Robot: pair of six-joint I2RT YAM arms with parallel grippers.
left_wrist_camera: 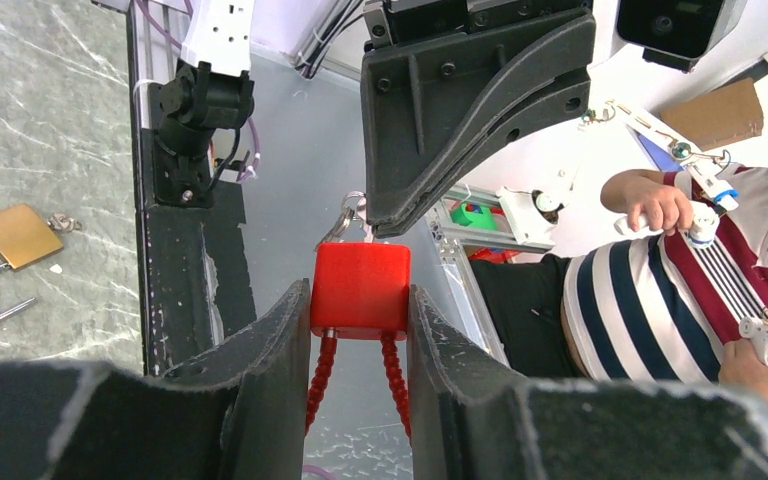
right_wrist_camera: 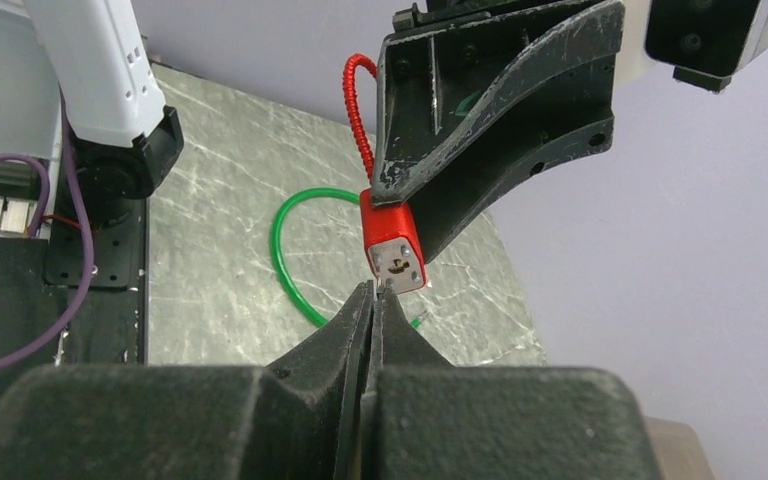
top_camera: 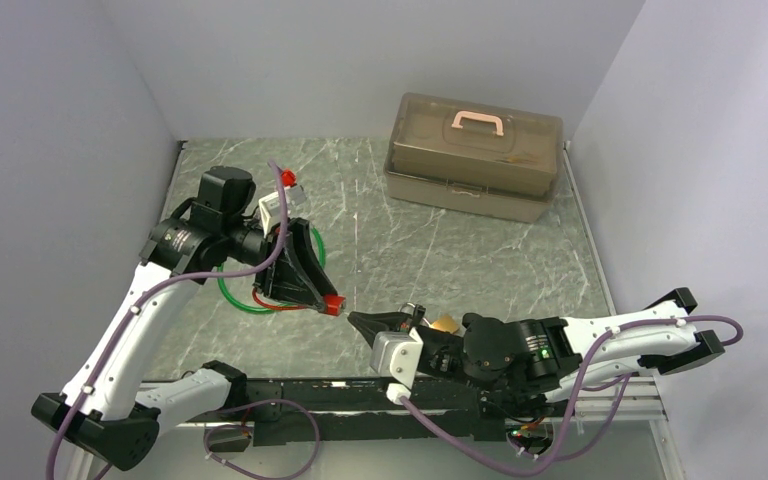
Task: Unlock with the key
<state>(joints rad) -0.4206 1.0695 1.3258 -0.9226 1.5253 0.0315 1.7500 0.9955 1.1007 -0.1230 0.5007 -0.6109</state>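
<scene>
Overhead view: left gripper (top_camera: 327,302) grasps a small red block-shaped cable lock (top_camera: 333,306) by its body, held above the grey marbled table (top_camera: 460,260), near the front edge. Right gripper (top_camera: 357,320) points at it, tip almost touching the lock's end. A green cable loop (top_camera: 228,300) lies beneath the left arm. A translucent brown toolbox with a pink handle (top_camera: 475,155) sits well apart at the back.

Left wrist view: jaws pinch the lock's flat sides squarely. Its red ribbed cable (left_wrist_camera: 322,385) runs down between the fingers. A metal key ring (left_wrist_camera: 352,210) hangs at the right gripper's tip.

Right wrist view: right jaws clenched tight on a thin metal key (right_wrist_camera: 377,289), only its tip peeping out, just below the keyhole (right_wrist_camera: 397,267) in the lock's silver end face, not yet in.

Handling, my judgement: lock looks light, rigid and smooth-sided, so it may swivel in the pinch when the key turns; the flat faces are the right hold. Key is small, thin and slippery, so it wants a firm grip on the bow and careful alignment before pushing.
</scene>
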